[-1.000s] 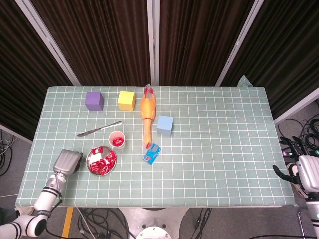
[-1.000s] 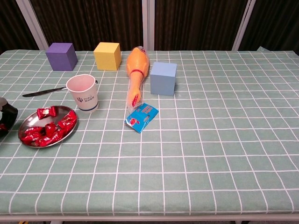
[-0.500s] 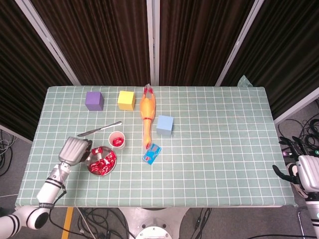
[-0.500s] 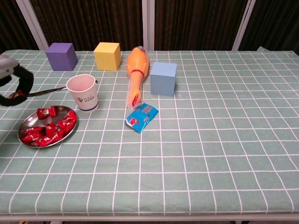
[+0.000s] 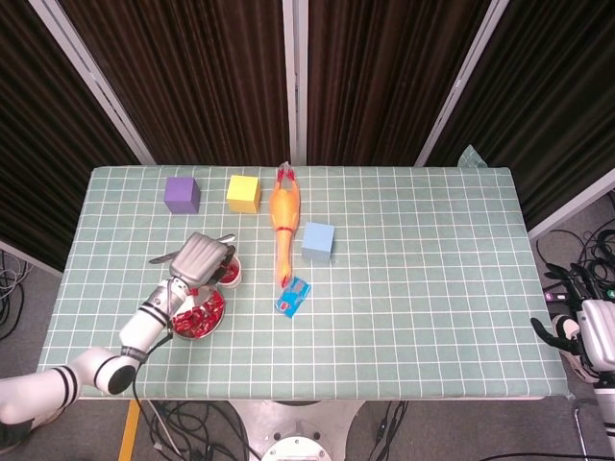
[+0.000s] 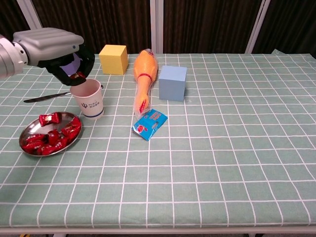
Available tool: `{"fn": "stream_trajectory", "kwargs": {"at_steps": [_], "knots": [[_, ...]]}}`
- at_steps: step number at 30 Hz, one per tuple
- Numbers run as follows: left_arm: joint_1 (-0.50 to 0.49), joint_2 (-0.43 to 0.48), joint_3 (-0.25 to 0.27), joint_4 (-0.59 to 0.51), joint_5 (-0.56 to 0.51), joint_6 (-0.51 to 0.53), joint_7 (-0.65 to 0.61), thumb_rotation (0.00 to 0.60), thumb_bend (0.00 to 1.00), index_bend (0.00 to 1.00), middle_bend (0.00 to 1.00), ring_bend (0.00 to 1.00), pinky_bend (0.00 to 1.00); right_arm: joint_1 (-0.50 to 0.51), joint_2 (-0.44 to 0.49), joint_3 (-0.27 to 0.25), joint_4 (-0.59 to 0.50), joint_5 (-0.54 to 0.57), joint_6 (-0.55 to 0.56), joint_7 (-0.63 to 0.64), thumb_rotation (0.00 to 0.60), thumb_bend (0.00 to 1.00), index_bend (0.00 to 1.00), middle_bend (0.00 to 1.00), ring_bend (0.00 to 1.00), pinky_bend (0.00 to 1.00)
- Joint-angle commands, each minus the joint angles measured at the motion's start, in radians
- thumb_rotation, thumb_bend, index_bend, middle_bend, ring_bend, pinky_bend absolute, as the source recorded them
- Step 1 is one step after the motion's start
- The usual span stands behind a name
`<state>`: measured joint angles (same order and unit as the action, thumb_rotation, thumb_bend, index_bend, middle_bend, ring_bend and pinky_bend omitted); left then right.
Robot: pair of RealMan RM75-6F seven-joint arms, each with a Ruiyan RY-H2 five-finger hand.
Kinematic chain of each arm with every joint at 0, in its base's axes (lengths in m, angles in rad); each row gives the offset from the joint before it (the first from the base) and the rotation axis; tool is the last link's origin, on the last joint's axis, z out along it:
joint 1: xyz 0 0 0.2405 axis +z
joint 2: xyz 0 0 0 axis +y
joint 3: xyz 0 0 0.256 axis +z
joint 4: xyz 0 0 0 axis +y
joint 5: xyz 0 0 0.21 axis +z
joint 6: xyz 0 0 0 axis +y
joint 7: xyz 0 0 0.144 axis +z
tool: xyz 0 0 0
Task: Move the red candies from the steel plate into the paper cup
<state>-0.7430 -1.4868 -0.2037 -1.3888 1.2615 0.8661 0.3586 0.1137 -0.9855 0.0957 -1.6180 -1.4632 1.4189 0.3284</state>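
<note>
The left hand (image 6: 61,52) has moved, in about one second, from the near left edge of the table beside the steel plate (image 6: 29,147) to a place just over the paper cup (image 6: 88,98). A second ago it was low beside the plate; half a second ago it was lifted, with something red between its fingers; now it hangs above the cup's rim, palm turned down. In the chest view a red candy (image 6: 77,75) is pinched at its fingertips, just over the mouth of the cup and not yet inside it. So the hand is closed on one candy.

The cup stands directly below the hand, and the head view shows red candy already inside it. The plate lies below and nearer to the robot than the hand, just beside the cup, and it holds a heap of red candies (image 6: 51,136). I judge that the carrying step is almost finished and only the release is left, and that many more trips are needed after this one.

The right hand (image 5: 588,331) is far from the left hand, off the right edge of the table. It holds nothing and its fingers seem apart. It has not changed place in this second.
</note>
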Motion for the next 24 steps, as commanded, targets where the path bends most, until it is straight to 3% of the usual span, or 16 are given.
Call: {"fn": "stream_trajectory", "kwargs": {"at_steps": [1, 14, 20, 24], "knots": [[-0.015, -0.013, 0.003, 0.011, -0.023, -0.011, 0.023, 0.600, 0.45, 0.61, 0.64, 0.91, 1.00, -0.003, 0.001, -0.001, 0.002, 0.002, 0.002, 0.001, 0.600, 0.20, 0.13, 0.24, 0.07, 0.42], [-0.011, -0.006, 0.038, -0.015, -0.060, 0.037, 0.088, 0.600, 0.40, 0.43, 0.46, 0.89, 1.00, -0.004, 0.002, 0.001, 0.001, 0.000, 0.002, 0.002, 0.600, 0.20, 0.13, 0.24, 0.07, 0.42], [0.059, 0.068, 0.053, -0.104, -0.018, 0.173, 0.067, 0.600, 0.38, 0.38, 0.41, 0.89, 1.00, 0.002, 0.001, 0.002, 0.000, -0.007, -0.001, 0.002, 0.600, 0.20, 0.13, 0.24, 0.07, 0.42], [0.146, 0.140, 0.091, -0.168, 0.037, 0.286, 0.003, 0.600, 0.37, 0.38, 0.41, 0.89, 1.00, 0.005, -0.001, 0.002, 0.002, -0.015, -0.001, 0.005, 0.600, 0.20, 0.13, 0.24, 0.07, 0.42]]}}
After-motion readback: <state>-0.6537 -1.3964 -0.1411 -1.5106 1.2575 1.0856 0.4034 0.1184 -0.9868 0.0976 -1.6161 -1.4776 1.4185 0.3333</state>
